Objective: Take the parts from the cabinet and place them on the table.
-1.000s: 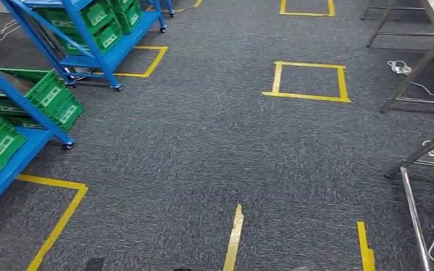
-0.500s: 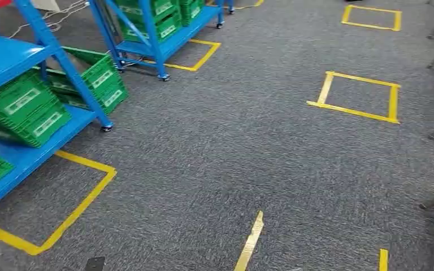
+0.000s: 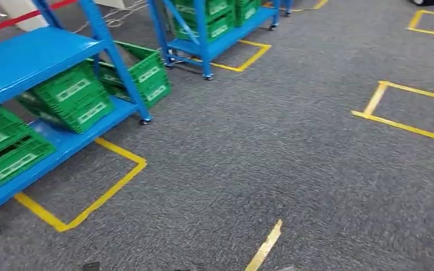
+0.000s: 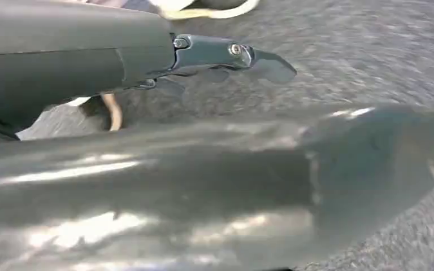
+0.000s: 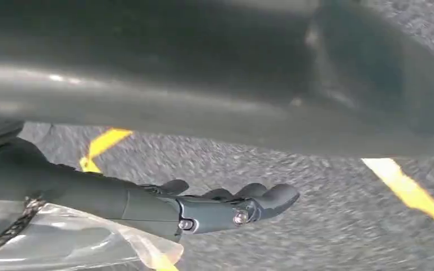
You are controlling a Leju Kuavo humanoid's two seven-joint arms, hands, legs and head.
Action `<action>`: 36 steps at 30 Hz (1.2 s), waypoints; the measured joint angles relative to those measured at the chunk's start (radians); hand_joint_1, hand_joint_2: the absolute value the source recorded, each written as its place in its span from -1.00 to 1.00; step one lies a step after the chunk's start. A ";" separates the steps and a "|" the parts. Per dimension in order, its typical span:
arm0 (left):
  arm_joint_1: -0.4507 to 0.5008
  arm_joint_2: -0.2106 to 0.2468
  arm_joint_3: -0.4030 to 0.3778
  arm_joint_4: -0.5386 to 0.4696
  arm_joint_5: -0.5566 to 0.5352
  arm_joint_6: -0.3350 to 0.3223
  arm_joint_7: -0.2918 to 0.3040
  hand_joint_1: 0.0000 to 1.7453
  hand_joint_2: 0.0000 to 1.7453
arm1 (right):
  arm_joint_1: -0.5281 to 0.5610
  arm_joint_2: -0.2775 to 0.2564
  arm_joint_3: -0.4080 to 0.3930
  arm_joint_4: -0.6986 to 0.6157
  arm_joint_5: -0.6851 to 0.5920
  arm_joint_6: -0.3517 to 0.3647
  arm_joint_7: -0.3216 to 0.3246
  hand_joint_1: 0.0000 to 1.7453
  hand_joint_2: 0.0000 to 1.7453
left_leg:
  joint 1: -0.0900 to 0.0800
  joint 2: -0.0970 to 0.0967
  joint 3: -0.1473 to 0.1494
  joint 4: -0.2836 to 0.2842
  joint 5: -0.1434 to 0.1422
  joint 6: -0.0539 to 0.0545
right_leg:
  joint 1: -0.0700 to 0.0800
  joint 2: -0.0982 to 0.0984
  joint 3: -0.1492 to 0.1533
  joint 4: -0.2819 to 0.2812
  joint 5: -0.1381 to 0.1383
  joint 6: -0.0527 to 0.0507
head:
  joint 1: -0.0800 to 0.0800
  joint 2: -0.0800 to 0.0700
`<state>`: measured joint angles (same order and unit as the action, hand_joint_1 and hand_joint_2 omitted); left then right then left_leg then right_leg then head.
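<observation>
Grey carpet (image 3: 271,147), blue cabinet (image 3: 28,56) far from left hand (image 4: 226,56)

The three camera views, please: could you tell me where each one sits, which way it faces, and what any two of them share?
Head view: high on the body, facing forward and down at grey carpet, yellow floor tape, blue shelving and green crates.
Left wrist view: behind the left hand, looking over blurred carpet; the hand holds nothing.
Right wrist view: behind the right hand, looking over carpet and yellow tape; the hand holds nothing.
Shared: head and right wrist views both show carpet with yellow tape.
</observation>
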<state>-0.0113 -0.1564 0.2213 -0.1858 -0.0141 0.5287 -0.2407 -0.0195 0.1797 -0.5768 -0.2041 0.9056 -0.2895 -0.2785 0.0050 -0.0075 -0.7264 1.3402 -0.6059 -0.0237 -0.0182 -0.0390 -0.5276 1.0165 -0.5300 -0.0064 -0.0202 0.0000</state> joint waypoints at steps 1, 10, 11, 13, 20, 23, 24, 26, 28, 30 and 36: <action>0.004 0.000 0.005 0.000 0.002 0.000 0.000 -1.00 -1.00 | -0.002 0.001 0.007 0.000 0.003 -0.001 0.000 -1.00 -1.00 | 0.000 0.001 0.019 -0.034 0.033 0.002 | 0.001 -0.013 0.003 0.000 -0.003 0.000 | 0.000 0.000; 0.007 0.009 0.023 0.000 -0.017 0.000 0.029 -1.00 -1.00 | -0.013 0.020 0.030 0.005 0.022 0.001 0.055 -1.00 -1.00 | -0.016 0.051 0.155 -0.330 0.140 0.057 | 0.012 -0.049 0.026 0.002 -0.038 0.035 | 0.001 0.000; 0.005 0.011 0.024 0.000 -0.019 0.000 0.027 -1.00 -1.00 | -0.013 0.020 0.033 0.005 0.024 0.001 0.061 -1.00 -1.00 | -0.014 0.040 0.155 -0.331 0.143 0.063 | 0.009 0.002 0.005 0.043 -0.065 0.036 | 0.003 0.000; -0.002 0.011 0.024 0.000 -0.029 0.000 0.026 -1.00 -1.00 | -0.008 0.020 0.034 0.006 0.029 0.004 0.072 -1.00 -1.00 | -0.013 0.012 0.151 -0.331 0.143 0.067 | 0.006 0.033 -0.075 0.203 -0.137 0.039 | 0.004 0.000; -0.002 0.017 0.031 0.000 -0.030 -0.006 0.027 -1.00 -1.00 | -0.002 0.016 0.034 0.007 0.035 0.000 0.040 -1.00 -1.00 | -0.011 -0.086 0.151 -0.315 0.134 0.050 | -0.007 0.135 -0.027 0.019 0.004 0.046 | 0.005 0.000; 0.000 0.019 0.039 0.000 -0.030 -0.009 0.027 -1.00 -1.00 | -0.007 0.016 0.035 0.008 0.039 -0.005 0.036 -1.00 -1.00 | -0.003 -0.116 0.138 -0.314 0.143 0.032 | 0.000 0.114 -0.014 0.009 0.004 0.030 | 0.004 0.000; 0.003 0.021 0.039 0.000 -0.030 -0.009 0.027 -1.00 -1.00 | -0.008 0.016 0.036 0.008 0.039 -0.006 0.036 -1.00 -1.00 | -0.002 -0.129 0.136 -0.313 0.144 0.027 | -0.002 0.100 -0.011 0.005 0.008 0.022 | 0.005 0.000; 0.003 0.024 0.040 0.000 -0.030 -0.009 0.028 -1.00 -1.00 | -0.008 0.018 0.040 0.008 0.040 -0.006 0.036 -1.00 -1.00 | -0.007 -0.046 0.119 -0.266 0.110 0.018 | -0.005 0.073 -0.006 0.000 0.009 0.009 | -0.006 0.000; -0.003 0.024 0.041 0.000 -0.030 -0.009 0.028 -1.00 -1.00 | -0.005 0.018 0.041 0.008 0.041 -0.006 0.036 -1.00 -1.00 | -0.004 -0.009 0.048 -0.116 0.035 0.010 | -0.001 0.039 -0.002 0.000 0.005 0.001 | -0.010 0.000; -0.003 0.023 0.041 0.000 -0.030 -0.010 0.028 -1.00 -1.00 | -0.004 0.018 0.041 0.008 0.041 -0.006 0.036 -1.00 -1.00 | 0.001 -0.002 -0.009 0.003 -0.001 0.006 | 0.002 0.008 -0.001 0.000 0.000 0.000 | -0.010 0.000; -0.004 0.027 0.043 0.000 -0.030 -0.010 0.027 -1.00 -1.00 | -0.008 0.018 0.042 0.008 0.042 -0.005 0.036 -1.00 -1.00 | -0.020 0.085 0.146 -0.308 0.132 0.029 | 0.012 -0.057 0.019 0.003 -0.024 0.019 | -0.012 0.000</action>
<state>-0.0152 -0.1289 0.2640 -0.1858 -0.0442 0.5188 -0.2136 -0.0275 0.1976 -0.5348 -0.1965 0.9472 -0.2949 -0.2426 -0.0151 0.0772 -0.5808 1.0321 -0.4740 0.0053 -0.0063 -0.0963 -0.5089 1.0194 -0.5536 0.0128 -0.0324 0.0000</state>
